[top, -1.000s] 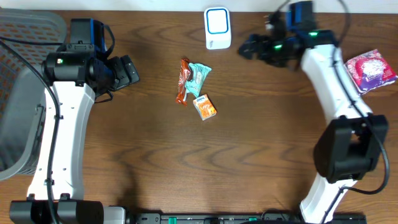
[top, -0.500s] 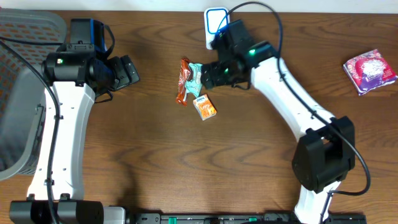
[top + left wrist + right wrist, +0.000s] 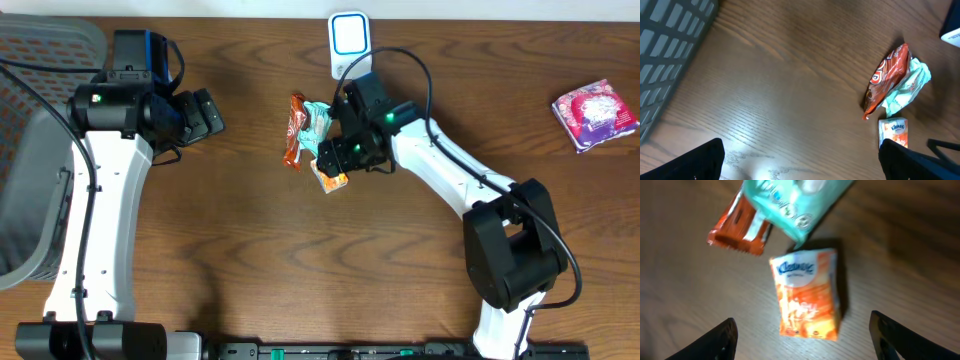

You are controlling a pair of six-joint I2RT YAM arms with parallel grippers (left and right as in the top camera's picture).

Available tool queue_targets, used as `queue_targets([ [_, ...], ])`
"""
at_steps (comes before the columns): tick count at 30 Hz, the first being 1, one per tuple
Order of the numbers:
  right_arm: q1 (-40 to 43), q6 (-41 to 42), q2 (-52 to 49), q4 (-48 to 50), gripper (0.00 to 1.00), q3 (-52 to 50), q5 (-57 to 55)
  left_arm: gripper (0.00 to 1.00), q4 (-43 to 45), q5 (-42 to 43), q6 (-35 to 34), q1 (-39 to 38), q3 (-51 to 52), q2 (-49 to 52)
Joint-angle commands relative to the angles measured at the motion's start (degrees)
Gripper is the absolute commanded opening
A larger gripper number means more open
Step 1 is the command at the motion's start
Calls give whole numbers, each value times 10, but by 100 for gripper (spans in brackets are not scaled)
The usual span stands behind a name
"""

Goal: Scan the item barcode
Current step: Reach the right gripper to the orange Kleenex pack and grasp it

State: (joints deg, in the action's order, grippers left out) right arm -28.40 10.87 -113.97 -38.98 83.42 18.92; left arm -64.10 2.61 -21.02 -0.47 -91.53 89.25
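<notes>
An orange Kleenex tissue pack [image 3: 330, 174] lies flat on the wooden table, just below a teal packet [image 3: 320, 120] and a red-orange snack wrapper [image 3: 294, 130]. My right gripper [image 3: 340, 155] hovers over the tissue pack [image 3: 807, 295]. It is open, with its dark fingers [image 3: 720, 340] on either side of the pack and not touching it. The white scanner with a blue face [image 3: 350, 45] stands at the table's far edge. My left gripper [image 3: 205, 115] is open and empty over bare wood, well left of the pile; its wrist view shows the tissue pack [image 3: 893, 132] at lower right.
A pink patterned packet [image 3: 596, 113] lies at the far right. A grey mesh basket [image 3: 30, 150] sits on the table at the left. The teal packet [image 3: 795, 202] and snack wrapper [image 3: 740, 230] lie close above the tissue pack.
My right arm swung from the far right side across to the middle pile and came down over the orange tissue pack, its jaws narrowing somewhat. The left arm stayed still.
</notes>
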Motion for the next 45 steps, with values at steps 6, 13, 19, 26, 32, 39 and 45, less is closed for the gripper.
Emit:
queue_targets([
  [6,-5,7,3,28,69,-41,31,98,-2,-5,-3,1,-5,-6],
  [13,-11,20,3,-29,65,-6,-47,98,-2,-5,-3,1,-5,-6],
  [19,-28,19,3,-102,58,66,-63,98,-2,-5,-3,1,-5,-6],
  [26,-90,23,3,-97,54,65,-198,98,-2,-5,-3,1,-5,-6],
  [32,-140,65,3,-90,50,45,-306,98,-2,-5,-3,1,-5,-6],
  [39,-170,62,3,-51,51,12,-349,98,-2,-5,-3,1,-5,-6],
  [45,-186,42,3,14,52,-28,-354,98,-2,-5,-3,1,-5,-6],
])
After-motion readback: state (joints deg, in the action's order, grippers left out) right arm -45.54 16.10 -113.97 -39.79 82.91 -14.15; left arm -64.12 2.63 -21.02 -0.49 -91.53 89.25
